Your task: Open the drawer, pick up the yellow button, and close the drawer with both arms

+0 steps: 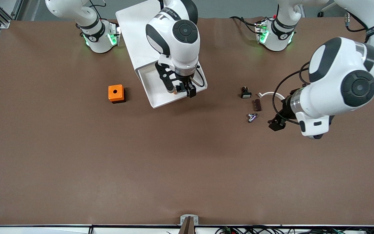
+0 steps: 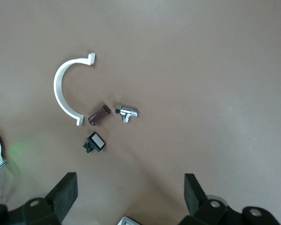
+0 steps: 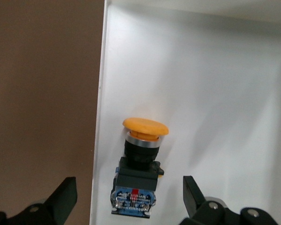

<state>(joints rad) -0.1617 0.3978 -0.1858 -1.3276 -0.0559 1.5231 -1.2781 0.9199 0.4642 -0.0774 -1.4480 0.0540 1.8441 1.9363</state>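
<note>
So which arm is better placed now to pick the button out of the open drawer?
The right arm. The right gripper hangs open over the pulled-out drawer, with the button lying between its fingers. The left gripper is moving open over the table beside the small parts.

Table (image 1: 76,162): showing plain matte brown. Drawer (image 3: 215,84): showing white throughout. Button (image 3: 143,154): wearing an orange cap over a silver ring and black body, with a blue, red-marked base. Cube (image 1: 116,93): showing orange with a dark round hole. Curved clip (image 2: 63,89): appearing white. Small block (image 2: 98,115): showing dark maroon. Metal fitting (image 2: 126,112): gleaming chrome. Small part (image 2: 96,142): showing black with a white face.
</note>
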